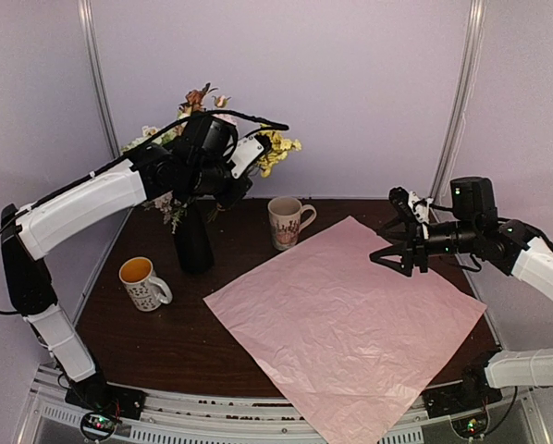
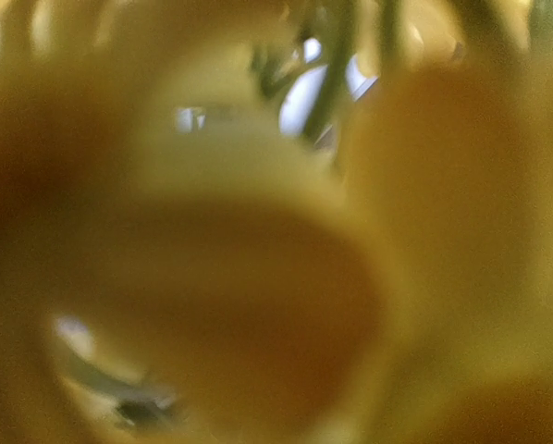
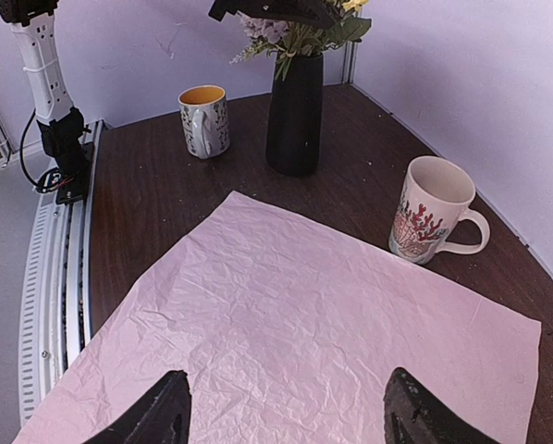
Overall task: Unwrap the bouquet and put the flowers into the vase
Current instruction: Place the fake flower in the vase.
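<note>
Seven entries, left to right across the surface [image 1: 165, 338], which is dark brown with a wood-grain look.

1. Orange-lined mug [image 1: 143, 283]: speckled outside and glazed. It stands near the left edge, apart from everything else.
2. Vase [image 1: 193, 242]: a tall, narrow, matte black cylinder, upright behind that mug. Judged top-heavy with its load, so a sideways tug on the stems could tip it.
3. Flowers [image 1: 278, 151]: pink, white, lavender, rust and yellow heads with green stems and leaves. The stems are down in the vase mouth and the heads fan out above it. Judged light, soft and easily bruised. Take hold low on the stems, never by the blooms.
4. Left hand [image 1: 245, 161]: buried among the heads above the vase, fingers pressed together. Whether a stem is pinched between them cannot be told, since its own camera shows only blurred yellow petals.
5. Cream mug [image 1: 286, 222]: glossy, with a red coral-like pattern and nothing visible inside. It sits just beyond the paper's far edge.
6. Paper sheet [image 1: 350, 319]: lilac-pink, thin and finely crinkled. It lies spread flat and open, its near corner reaching past the surface's front edge. Judged almost weightless, likely to slide and to tear. Lift it by a corner or an edge.
7. Right hand [image 3: 290, 421]: poised over the paper's right side, fingers spread wide with nothing between them.
</note>
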Action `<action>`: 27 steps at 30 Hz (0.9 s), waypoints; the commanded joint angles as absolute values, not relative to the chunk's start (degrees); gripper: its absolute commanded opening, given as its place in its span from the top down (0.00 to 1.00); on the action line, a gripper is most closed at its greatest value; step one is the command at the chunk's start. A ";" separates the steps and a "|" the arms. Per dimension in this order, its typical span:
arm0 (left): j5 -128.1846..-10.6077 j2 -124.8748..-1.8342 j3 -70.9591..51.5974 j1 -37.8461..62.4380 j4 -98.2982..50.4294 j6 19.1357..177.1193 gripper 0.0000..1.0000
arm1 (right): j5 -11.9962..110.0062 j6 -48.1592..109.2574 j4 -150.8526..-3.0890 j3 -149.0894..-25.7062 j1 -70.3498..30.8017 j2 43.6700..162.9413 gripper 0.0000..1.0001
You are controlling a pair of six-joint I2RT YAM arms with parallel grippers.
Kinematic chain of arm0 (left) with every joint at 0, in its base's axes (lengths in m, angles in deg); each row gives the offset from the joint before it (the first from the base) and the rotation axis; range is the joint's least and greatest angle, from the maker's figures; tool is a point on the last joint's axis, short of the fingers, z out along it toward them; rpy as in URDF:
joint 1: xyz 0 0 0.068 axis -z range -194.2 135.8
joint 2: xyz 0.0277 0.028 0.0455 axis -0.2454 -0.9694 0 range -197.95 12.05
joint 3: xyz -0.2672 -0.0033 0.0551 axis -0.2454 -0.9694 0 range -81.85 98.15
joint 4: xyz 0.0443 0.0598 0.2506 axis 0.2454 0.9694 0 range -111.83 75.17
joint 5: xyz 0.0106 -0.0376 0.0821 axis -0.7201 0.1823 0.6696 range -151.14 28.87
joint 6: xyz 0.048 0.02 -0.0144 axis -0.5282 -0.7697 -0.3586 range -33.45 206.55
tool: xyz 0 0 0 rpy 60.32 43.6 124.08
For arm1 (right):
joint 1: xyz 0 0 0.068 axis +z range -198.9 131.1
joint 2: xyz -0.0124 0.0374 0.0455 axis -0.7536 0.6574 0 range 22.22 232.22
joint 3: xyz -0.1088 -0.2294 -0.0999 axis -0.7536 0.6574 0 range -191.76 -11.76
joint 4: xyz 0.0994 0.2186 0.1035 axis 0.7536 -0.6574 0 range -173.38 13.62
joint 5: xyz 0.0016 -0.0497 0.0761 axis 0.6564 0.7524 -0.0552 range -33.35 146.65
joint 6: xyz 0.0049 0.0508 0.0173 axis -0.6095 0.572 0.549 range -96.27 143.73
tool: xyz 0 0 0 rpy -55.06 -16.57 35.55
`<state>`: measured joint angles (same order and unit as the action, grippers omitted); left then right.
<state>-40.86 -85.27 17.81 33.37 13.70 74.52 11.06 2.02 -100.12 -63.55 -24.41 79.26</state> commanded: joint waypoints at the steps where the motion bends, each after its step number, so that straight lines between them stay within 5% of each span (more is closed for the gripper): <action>1: -37.75 -85.02 17.91 32.82 12.53 70.70 1.00 | 10.55 0.84 -99.89 -62.83 -24.56 79.03 0.28; 21: -43.75 -76.86 17.49 43.67 18.26 76.72 1.00 | 7.78 6.40 -95.69 -63.08 -24.55 85.39 0.28; 27: -46.08 -63.61 1.73 43.80 14.34 83.57 1.00 | 8.37 6.95 -95.92 -64.09 -23.89 86.43 0.30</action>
